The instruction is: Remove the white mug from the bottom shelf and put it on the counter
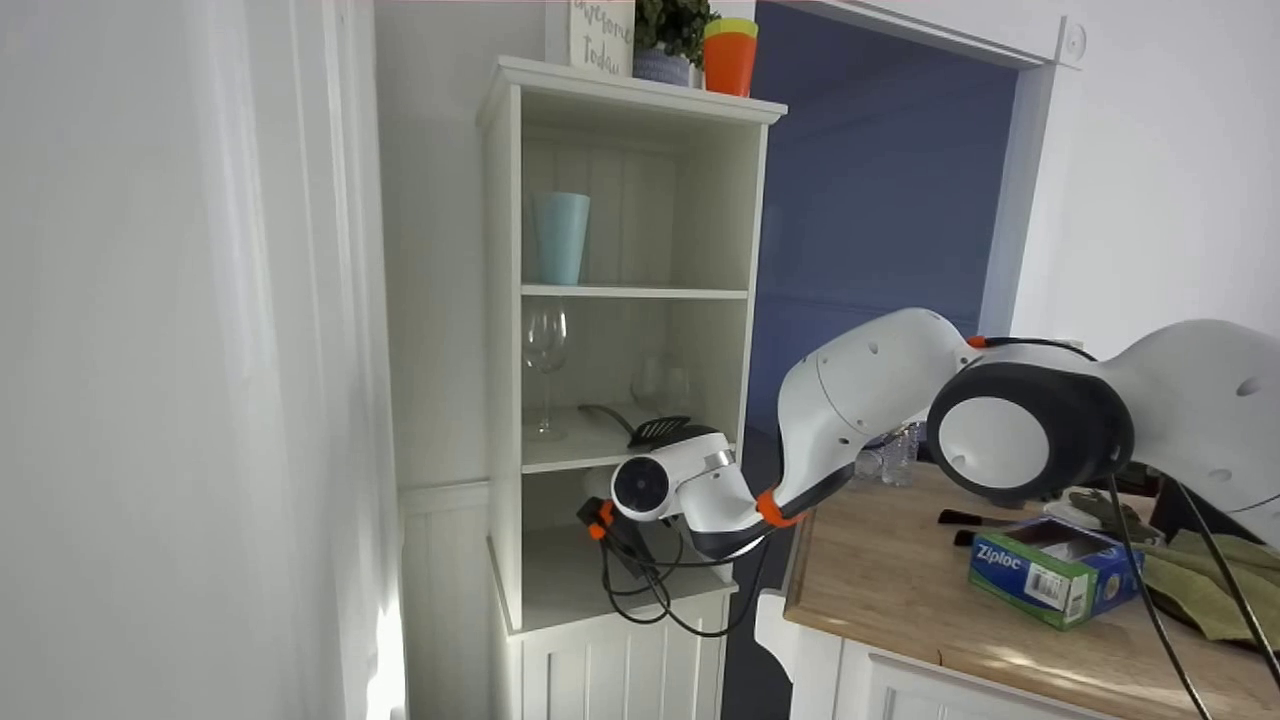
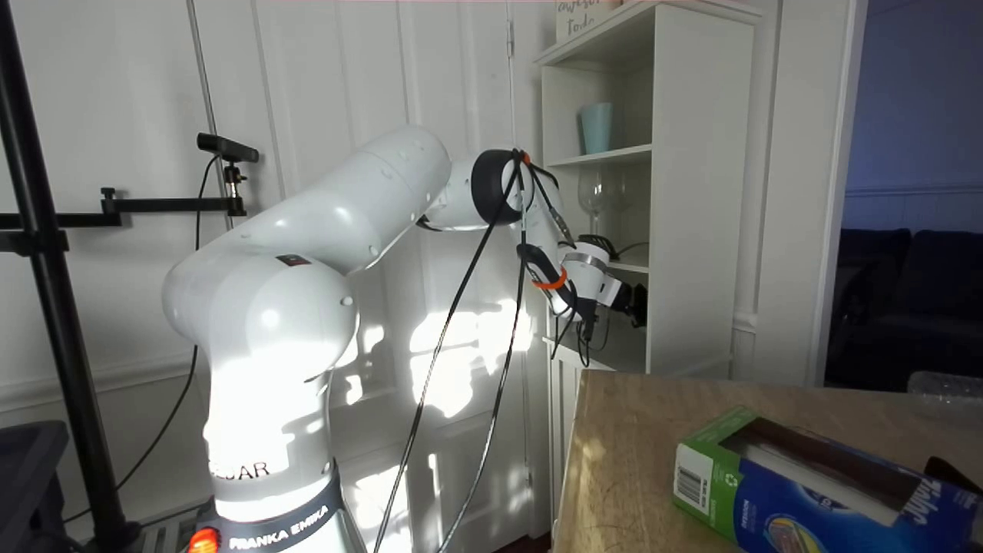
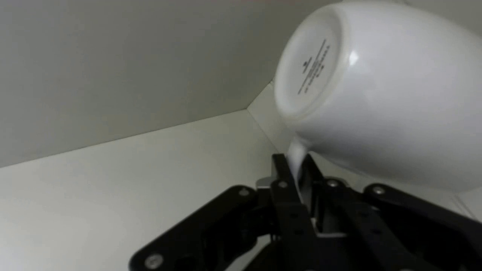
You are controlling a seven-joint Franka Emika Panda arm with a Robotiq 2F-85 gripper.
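End effector (image 3: 295,163) is in the bottom shelf (image 1: 555,590) of the shelving unit (image 2: 699,192), pinching the white mug (image 3: 388,98) by its handle (image 3: 297,151). Mug's in there too, tilted; hard to say if it touches the shelf. Table (image 1: 880,570) is near the unit, Ziploc box (image 1: 1052,575) on it.
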